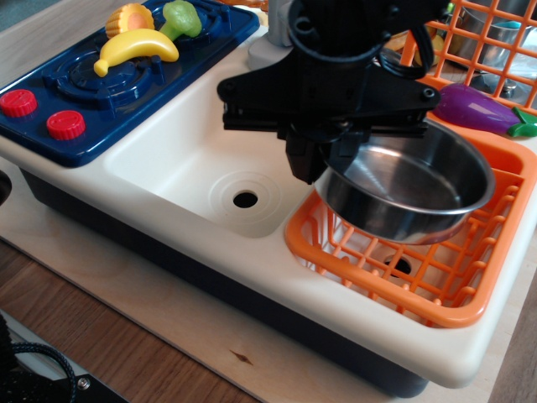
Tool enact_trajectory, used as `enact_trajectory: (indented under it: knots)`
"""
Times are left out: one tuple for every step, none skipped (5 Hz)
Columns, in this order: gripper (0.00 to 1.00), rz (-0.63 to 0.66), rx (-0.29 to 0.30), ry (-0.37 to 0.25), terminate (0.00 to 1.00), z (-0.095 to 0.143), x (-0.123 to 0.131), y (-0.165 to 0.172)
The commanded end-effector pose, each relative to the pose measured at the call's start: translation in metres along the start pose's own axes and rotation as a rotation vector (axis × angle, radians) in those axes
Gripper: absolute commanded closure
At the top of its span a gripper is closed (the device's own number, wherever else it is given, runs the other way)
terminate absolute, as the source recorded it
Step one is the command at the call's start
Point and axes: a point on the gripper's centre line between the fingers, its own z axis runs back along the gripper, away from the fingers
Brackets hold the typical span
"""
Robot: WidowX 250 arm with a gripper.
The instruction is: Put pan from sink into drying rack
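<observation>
The shiny steel pan [411, 193] hangs tilted just above the orange drying rack [436, 285], over its grid bottom. My black gripper [323, 159] is shut on the pan's left rim and holds it from above. The cream-white sink [185, 159] with its dark drain hole [245, 199] lies to the left. The pan's wire handle is hidden behind the gripper.
A blue toy stove [92, 84] with red knobs, a banana [134, 46] and other toy food sits at the left. A purple eggplant [478, 109] lies behind the rack, an orange wire grid [495, 42] beyond it. The wooden table edge runs along the front.
</observation>
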Motion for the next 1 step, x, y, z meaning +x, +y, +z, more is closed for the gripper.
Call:
enact_trajectory:
  knots:
    - [0.0,0.025,-0.034,-0.038,1.0,0.0034,0.0036,-0.0057]
